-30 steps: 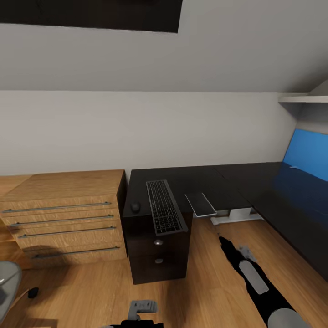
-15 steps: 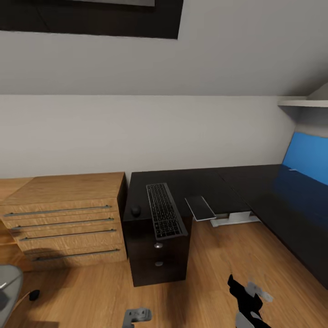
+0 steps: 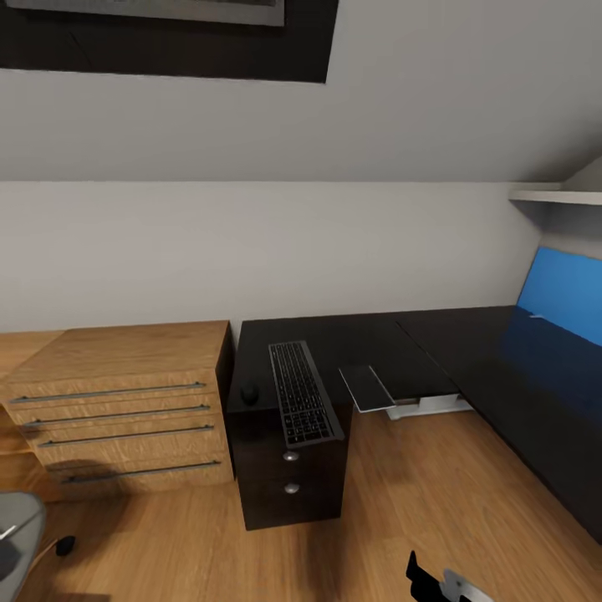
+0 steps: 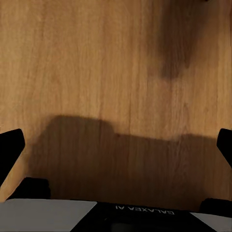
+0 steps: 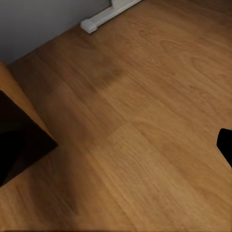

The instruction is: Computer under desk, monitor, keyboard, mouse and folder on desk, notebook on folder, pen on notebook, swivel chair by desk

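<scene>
Keyboard [image 3: 302,404] and mouse [image 3: 249,392] share the tabletop [image 3: 376,334], notebook [image 3: 368,387] overhanging. Left claw [image 4: 116,145] hangs wide above the floor; right claw's [image 3: 439,581] spread I cannot tell.

One piece of readable text appears. In the left wrist view, small pale letters reading "GALAXEA AI" are printed on the dark housing of the left gripper [image 4: 116,145], at the nearest part of the wrist, and they appear upside down in that camera's picture. The keyboard [image 3: 300,391] on the desk [image 3: 376,343] has keys too small to make out any characters.
</scene>
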`<state>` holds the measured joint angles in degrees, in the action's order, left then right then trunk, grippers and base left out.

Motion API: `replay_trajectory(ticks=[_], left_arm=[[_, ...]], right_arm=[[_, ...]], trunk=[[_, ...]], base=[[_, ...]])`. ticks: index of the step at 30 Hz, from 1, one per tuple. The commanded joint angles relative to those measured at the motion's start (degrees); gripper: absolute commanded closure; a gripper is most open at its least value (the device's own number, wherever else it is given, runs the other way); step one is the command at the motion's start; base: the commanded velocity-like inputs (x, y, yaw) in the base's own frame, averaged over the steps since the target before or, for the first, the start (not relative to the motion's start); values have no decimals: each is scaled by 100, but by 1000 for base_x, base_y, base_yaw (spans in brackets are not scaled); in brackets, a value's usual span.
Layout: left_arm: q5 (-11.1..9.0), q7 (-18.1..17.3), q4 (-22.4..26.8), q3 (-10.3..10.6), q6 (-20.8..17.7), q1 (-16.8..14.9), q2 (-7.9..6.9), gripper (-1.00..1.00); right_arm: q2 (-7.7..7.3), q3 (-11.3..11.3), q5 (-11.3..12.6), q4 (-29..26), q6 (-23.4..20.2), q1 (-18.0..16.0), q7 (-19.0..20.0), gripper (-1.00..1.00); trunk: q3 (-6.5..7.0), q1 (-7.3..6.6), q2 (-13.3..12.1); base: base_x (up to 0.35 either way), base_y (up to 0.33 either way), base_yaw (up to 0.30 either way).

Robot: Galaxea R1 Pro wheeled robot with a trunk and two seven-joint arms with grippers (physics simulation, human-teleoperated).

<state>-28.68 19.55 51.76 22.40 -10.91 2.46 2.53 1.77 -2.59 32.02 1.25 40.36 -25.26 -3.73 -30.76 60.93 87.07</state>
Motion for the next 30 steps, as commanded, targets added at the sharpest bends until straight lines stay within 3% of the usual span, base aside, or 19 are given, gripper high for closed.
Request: replay_trajectory(ticks=[1,7,8,12,13,20,23,30], left_arm=[[-46,44,-10,31,45,1,-5,-100],[3,67,-295,104,279,1,-10,-100],[177,113,-359,107,316,1,-8,-100],[322,223,-396,90,332,1,-7,-100],[424,384,-432,43,343,1,-5,-100],[413,400,-502,-76,344,1,-5,-100],[417,393,-607,-238,344,1,13,-100],[421,392,-636,-282,344,1,19,-100]], right_arm=[[3,-28,-14,14,20,-5,-25,-100],[149,-39,-106,11,44,2,25,-100],[222,-39,-342,12,44,3,29,-100],[246,-39,-505,14,35,8,30,-100],[261,-39,-619,11,32,12,29,-100],[270,-39,-657,8,48,79,3,-100],[264,-39,-879,7,44,151,-2,-100],[259,-35,-1056,7,42,174,-4,-100]], trunk=[[14,-22,-38],[122,-154,-279],[140,-176,-319],[211,-264,-480],[229,-286,-520],[347,-440,-801],[400,-506,-921],[525,-659,-1202]], base=[[0,0,0],[0,0,0],[0,0,0],[0,0,0],[0,0,5],[0,0,128],[0,0,23],[-3,0,6]])
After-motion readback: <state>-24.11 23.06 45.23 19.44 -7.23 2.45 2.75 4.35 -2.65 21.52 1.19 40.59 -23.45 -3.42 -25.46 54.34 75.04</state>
